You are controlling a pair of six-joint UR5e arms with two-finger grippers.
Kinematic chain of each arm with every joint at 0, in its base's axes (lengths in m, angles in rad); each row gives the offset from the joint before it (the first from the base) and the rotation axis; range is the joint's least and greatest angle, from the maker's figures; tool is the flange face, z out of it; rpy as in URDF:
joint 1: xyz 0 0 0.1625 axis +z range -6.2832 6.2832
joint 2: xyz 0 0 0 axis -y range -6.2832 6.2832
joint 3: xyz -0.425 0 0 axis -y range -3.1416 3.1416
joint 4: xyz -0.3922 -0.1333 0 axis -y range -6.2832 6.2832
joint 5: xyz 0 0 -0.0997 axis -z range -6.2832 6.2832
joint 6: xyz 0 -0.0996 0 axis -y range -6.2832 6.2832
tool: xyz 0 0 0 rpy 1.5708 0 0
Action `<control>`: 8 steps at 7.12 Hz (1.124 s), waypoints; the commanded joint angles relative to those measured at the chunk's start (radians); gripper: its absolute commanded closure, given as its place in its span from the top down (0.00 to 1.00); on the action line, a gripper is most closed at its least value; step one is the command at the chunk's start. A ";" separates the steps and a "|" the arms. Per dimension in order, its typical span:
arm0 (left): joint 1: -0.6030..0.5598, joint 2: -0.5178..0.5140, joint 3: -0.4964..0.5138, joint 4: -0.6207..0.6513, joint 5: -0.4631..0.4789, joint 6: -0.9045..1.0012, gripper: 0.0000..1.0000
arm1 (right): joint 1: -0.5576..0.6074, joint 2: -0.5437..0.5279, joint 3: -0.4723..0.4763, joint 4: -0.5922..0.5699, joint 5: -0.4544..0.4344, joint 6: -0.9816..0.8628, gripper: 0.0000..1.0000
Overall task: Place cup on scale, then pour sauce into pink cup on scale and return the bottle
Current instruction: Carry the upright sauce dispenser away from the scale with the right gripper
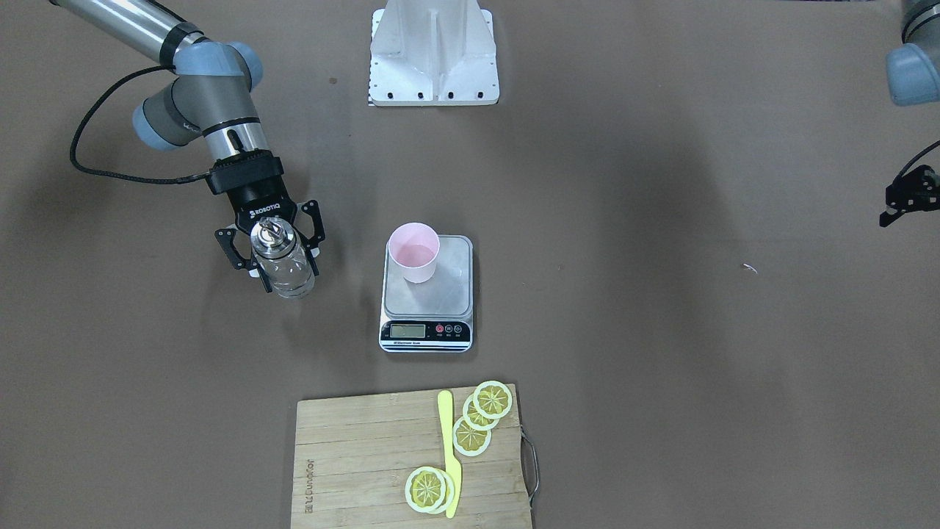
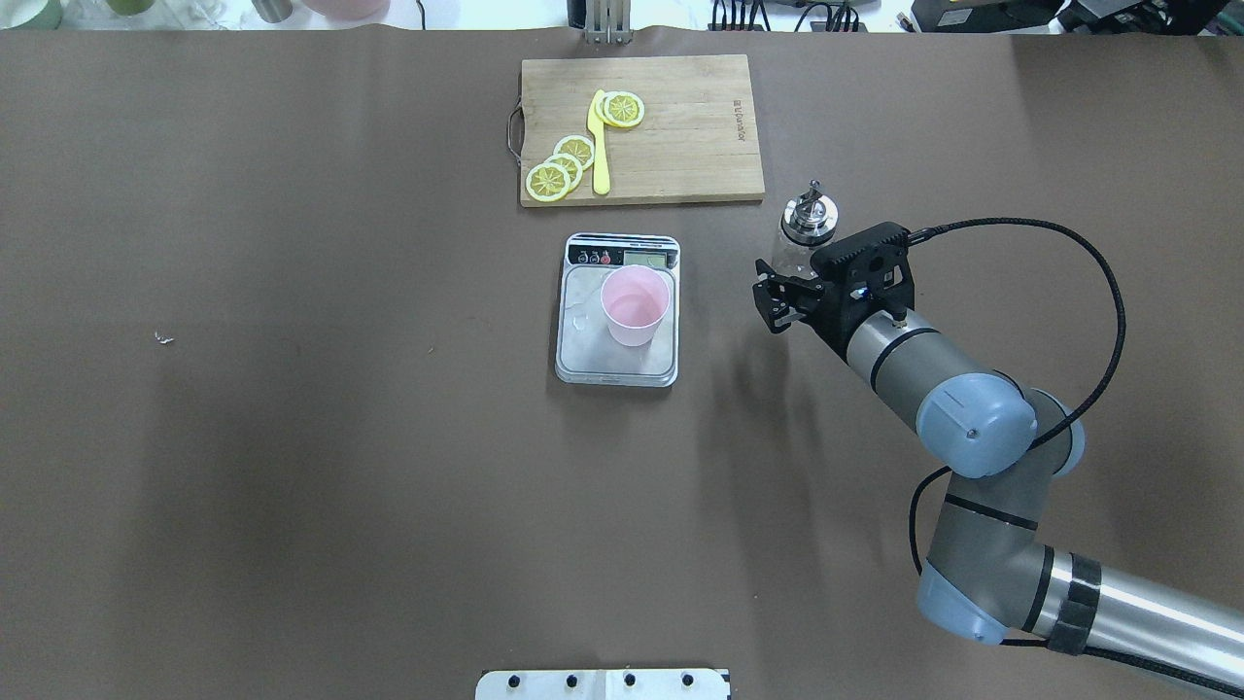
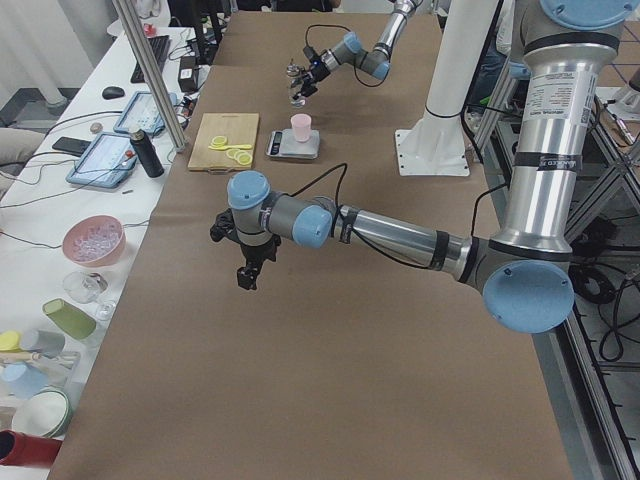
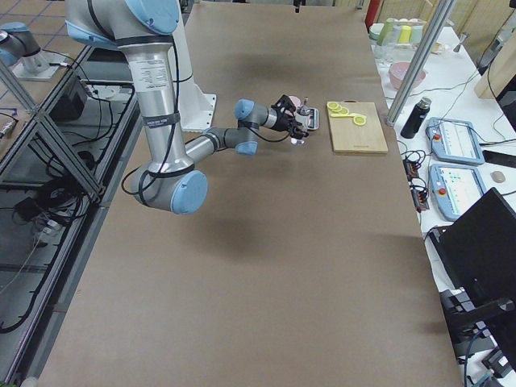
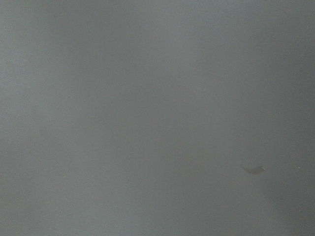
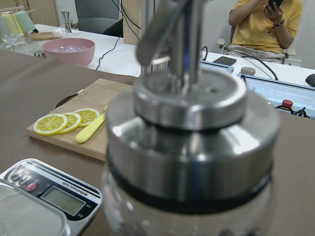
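Observation:
The pale pink cup stands upright on the steel platform of the scale, toward its robot-side corner, with a little clear liquid showing inside. The clear glass bottle with its silver collar and spout is held up off the table on the robot's right of the scale. My right gripper reaches in slanting downward, its jaws on either side of the glass body and against it. The bottle's collar fills the right wrist view. My left gripper hangs over bare table far off, cut by the frame edge.
A wooden cutting board with lemon slices and a yellow knife lies beyond the scale on the operators' side. The white robot base stands at the table's robot side. Brown table surrounds the scale.

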 commanded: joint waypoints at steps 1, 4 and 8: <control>-0.001 0.005 0.034 -0.042 -0.001 -0.002 0.99 | 0.001 -0.037 -0.004 0.109 0.003 0.078 0.15; -0.001 0.005 0.035 -0.054 -0.001 0.000 0.99 | -0.001 -0.089 -0.025 0.163 0.003 0.081 0.15; 0.001 0.002 0.057 -0.073 -0.006 0.000 0.99 | 0.001 -0.094 -0.087 0.171 0.002 0.072 0.14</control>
